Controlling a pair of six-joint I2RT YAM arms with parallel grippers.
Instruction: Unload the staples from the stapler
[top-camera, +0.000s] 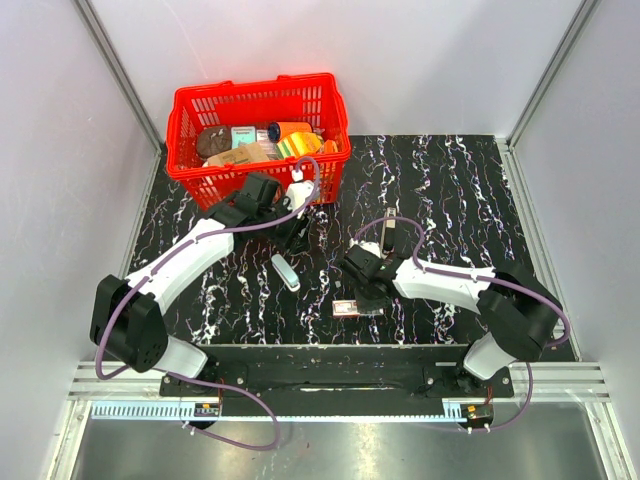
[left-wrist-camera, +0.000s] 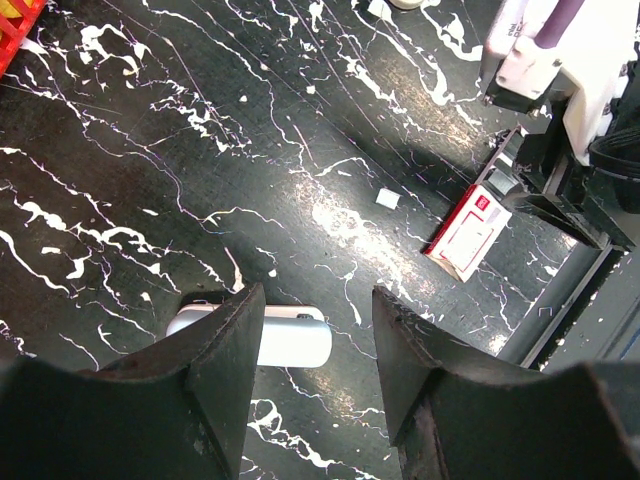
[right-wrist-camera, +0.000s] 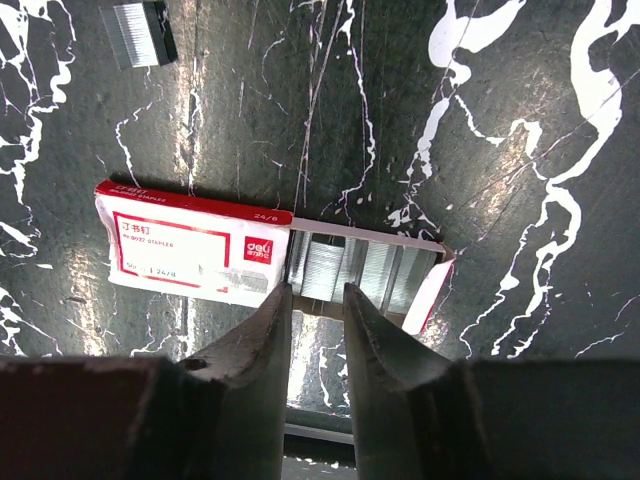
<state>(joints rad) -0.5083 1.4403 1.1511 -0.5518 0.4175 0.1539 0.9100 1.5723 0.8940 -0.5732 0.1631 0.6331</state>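
Note:
The stapler (top-camera: 388, 228), a slim black bar, lies on the black marbled table just behind my right arm. My right gripper (top-camera: 365, 298) hovers over a red-and-white staple box (right-wrist-camera: 195, 245). The box's tray (right-wrist-camera: 365, 265) is slid out and shows rows of staples. The right gripper (right-wrist-camera: 315, 292) is open only a narrow gap with nothing between its fingers, its tips at the tray's near edge. My left gripper (top-camera: 293, 236) is open wide and empty (left-wrist-camera: 318, 300), above a pale blue-and-white oblong (left-wrist-camera: 295, 342). The stapler does not show clearly in either wrist view.
A loose strip of staples (right-wrist-camera: 140, 35) lies on the table beyond the box. A red basket (top-camera: 335, 110) full of items stands at the back left. The pale oblong (top-camera: 285, 272) lies between the arms. The staple box also shows in the left wrist view (left-wrist-camera: 468, 232).

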